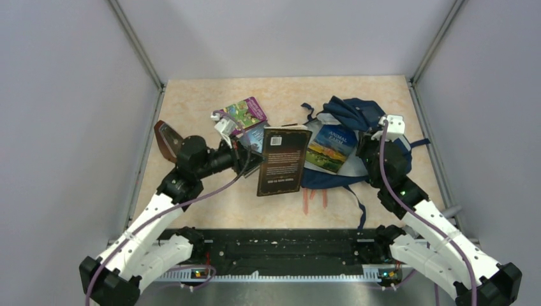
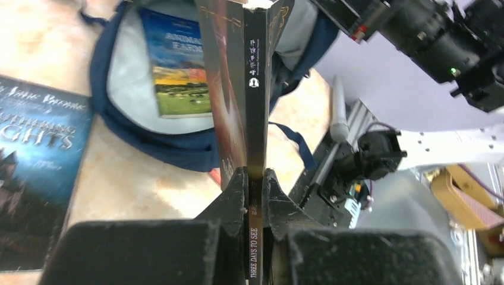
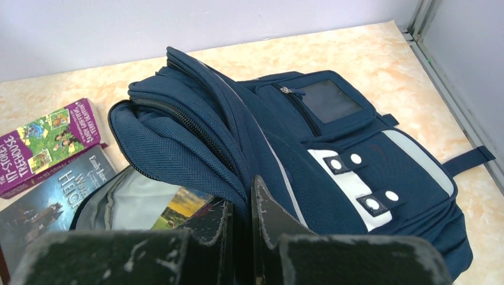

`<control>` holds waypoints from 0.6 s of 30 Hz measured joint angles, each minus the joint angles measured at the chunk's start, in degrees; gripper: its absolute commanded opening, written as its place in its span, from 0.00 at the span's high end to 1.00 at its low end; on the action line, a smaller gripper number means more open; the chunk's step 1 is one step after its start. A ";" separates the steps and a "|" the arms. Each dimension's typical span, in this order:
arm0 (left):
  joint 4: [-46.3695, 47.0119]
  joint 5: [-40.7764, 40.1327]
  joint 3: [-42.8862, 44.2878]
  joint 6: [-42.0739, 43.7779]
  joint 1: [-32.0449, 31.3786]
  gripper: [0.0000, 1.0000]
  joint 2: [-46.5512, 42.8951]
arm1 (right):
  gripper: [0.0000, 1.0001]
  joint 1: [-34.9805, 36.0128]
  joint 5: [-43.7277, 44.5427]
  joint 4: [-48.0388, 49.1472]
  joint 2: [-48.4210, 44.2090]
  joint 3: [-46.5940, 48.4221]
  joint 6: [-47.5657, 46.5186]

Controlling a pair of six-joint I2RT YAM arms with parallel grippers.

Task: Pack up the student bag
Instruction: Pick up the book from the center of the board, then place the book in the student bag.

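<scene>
In the left wrist view, at the bottom centre, the left gripper (image 2: 255,191) is clamped on the lower spine of a dark book (image 2: 252,89). The book is held up clear of the table, and the spine reads "THREE DAYS TO SEE". Only this view shows the title; in the top view the same book (image 1: 284,160) shows its back cover with a white barcode label. In the right wrist view, at the bottom centre, the right gripper (image 3: 241,214) has its fingers together, pinching a fold of navy fabric at the mouth of the student bag (image 3: 309,136). The bag lies on the beige table (image 1: 191,102) in the right centre of the top view, with its mouth turned to the left. The grey lining is in view, and one book, "ANIMAL FARM" (image 2: 178,71), lies inside on it. The white patch with snap buttons and the small zip pocket on the bag's front appear in the right wrist view alone. Further away, at the left of that view, two books lie on the table outside the bag. One is a blue-grey book (image 3: 53,190) which the left wrist view shows is titled "WUTHERING HEIGHTS". Beyond it is a purple book (image 3: 47,139) with "STOREY TREEHOUSE" on it.
</scene>
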 measured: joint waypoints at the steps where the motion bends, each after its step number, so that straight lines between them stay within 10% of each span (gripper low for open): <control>1: -1.31 -0.31 2.01 1.44 -1.81 1.00 1.38 | 1.00 0.00 -0.02 -0.17 0.00 0.13 0.00; 18: -5.09 -0.61 24.06 8.41 -15.76 1.00 36.65 | 1.00 0.00 -0.22 -1.49 0.00 1.20 0.02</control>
